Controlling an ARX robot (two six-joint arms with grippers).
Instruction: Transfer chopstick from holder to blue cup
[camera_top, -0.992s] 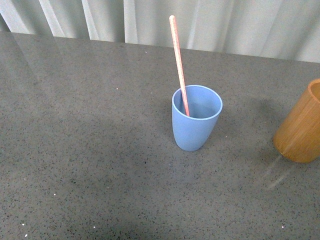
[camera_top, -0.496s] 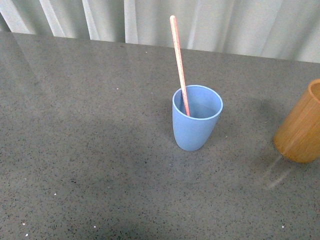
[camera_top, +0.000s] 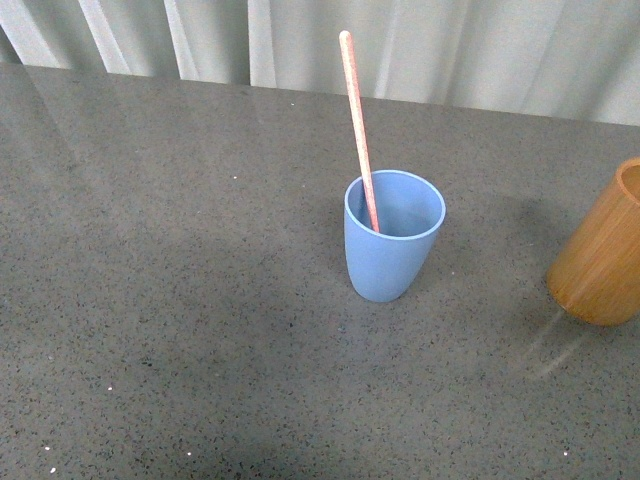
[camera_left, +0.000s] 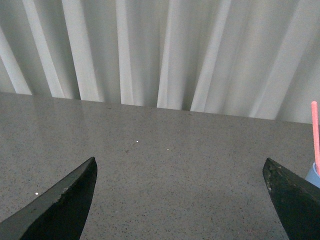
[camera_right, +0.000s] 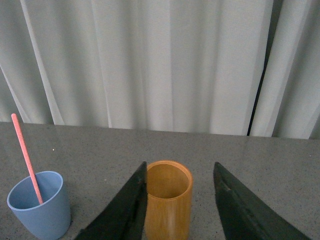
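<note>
A pinkish-red chopstick stands leaning in the light blue cup at the middle of the table. The orange-brown wooden holder stands at the right edge of the front view, and its inside looks empty in the right wrist view. My right gripper is open, its dark fingers either side of the holder's rim, a little in front of it. The cup and chopstick also show there. My left gripper is open over bare table; the chopstick tip shows at the frame's edge.
The dark grey speckled table runs back to pale pleated curtains. Neither arm shows in the front view.
</note>
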